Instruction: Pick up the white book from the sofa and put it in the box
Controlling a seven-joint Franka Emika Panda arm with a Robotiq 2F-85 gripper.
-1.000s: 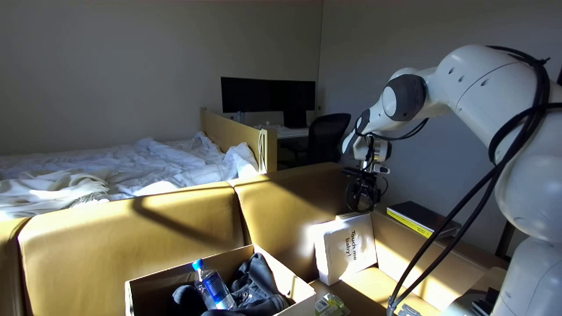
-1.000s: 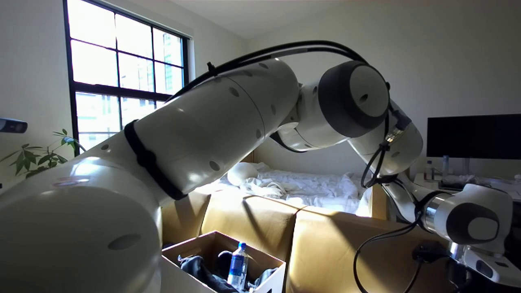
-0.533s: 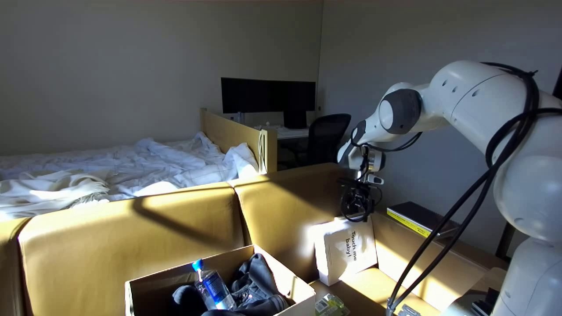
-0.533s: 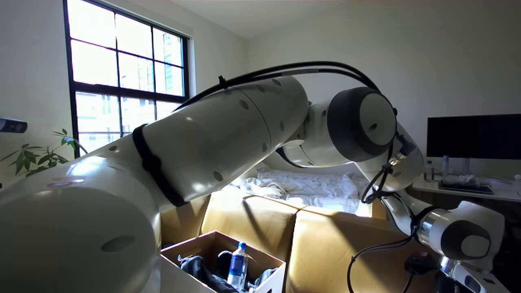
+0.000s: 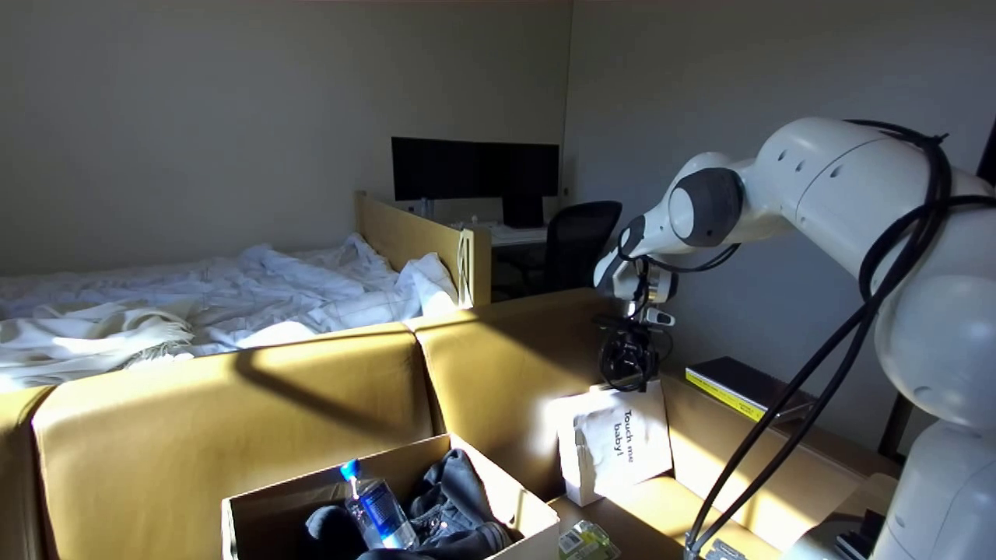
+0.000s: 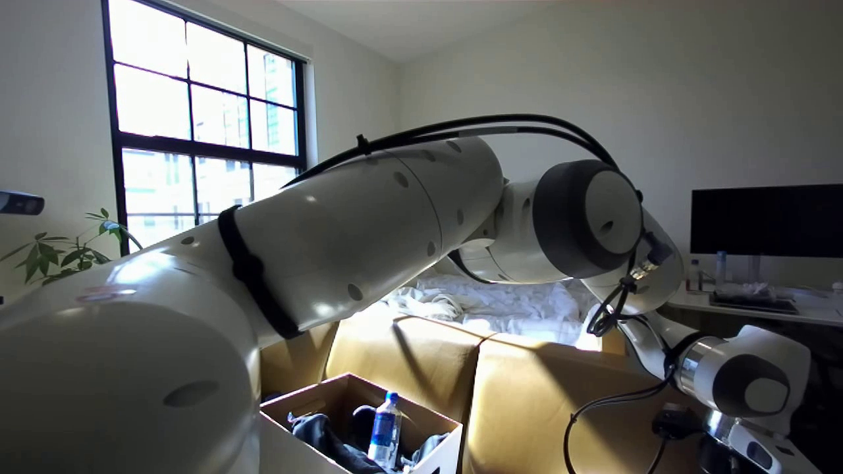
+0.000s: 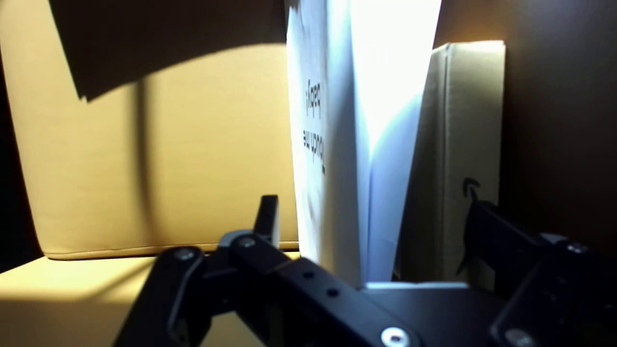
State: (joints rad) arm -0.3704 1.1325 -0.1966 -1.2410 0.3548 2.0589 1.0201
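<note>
White book (image 5: 622,451) printed "Touch me baby!" stands on edge on the seat of the yellow sofa (image 5: 156,451), right below the gripper (image 7: 370,212). Seen from the wrist, the book rises between the two fingers (image 7: 265,217), which are spread wide apart; whether either touches its sides I cannot tell. Just beside the book, under the gripper too, is a brown carton (image 7: 475,120) with a dark arrow mark, partly hidden by one finger. Near the gripper, a dark notebook (image 5: 747,381) with a yellow edge lies flat on the sofa's arm.

Well apart from the gripper and lower than it, the cardboard box (image 5: 502,478) sits open-topped before the sofa's backrest in both exterior views. It holds dark clothes (image 5: 459,498) and a clear bottle (image 5: 381,509) with a blue cap, tilted, its cap end raised. A small green packet (image 5: 585,540) lies on the seat near the box, also lower than the gripper.

Behind the backrest, farther from the gripper, white sheets (image 5: 257,288) lie rumpled on a bed (image 5: 412,241); beyond stands a black monitor (image 5: 475,167) on a desk (image 6: 816,309).
</note>
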